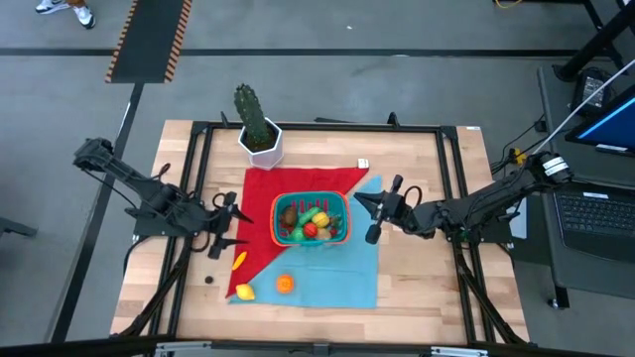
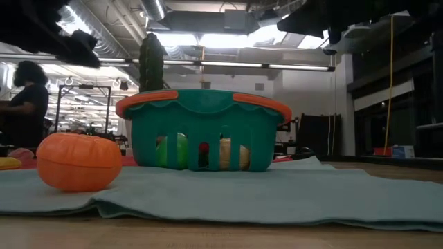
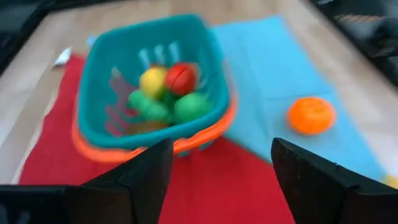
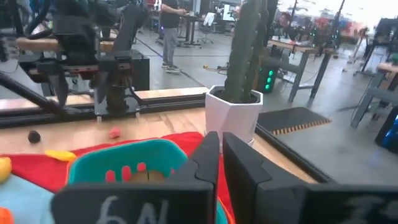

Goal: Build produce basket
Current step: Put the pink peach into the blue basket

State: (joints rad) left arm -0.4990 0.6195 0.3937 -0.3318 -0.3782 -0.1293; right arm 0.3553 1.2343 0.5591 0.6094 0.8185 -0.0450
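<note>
Produce is lying partly outside the basket [image 1: 311, 219]: one orange piece [image 1: 285, 284] and two yellow pieces [image 1: 243, 292] are sitting on the cloths nearest the worktop's [image 1: 417, 293] front edge. Farther back, the basket is holding several visible pieces, including red, yellow and two green. Left end effector [image 1: 230, 224] is hovering partly open, empty; right end effector [image 1: 369, 216] is closed, empty. One cactus pot [image 1: 260, 145] is standing behind.

One basket [image 1: 312, 219]; one cactus pot [image 1: 260, 142]; two cloths; roughly ten produce pieces [image 1: 285, 284].
</note>
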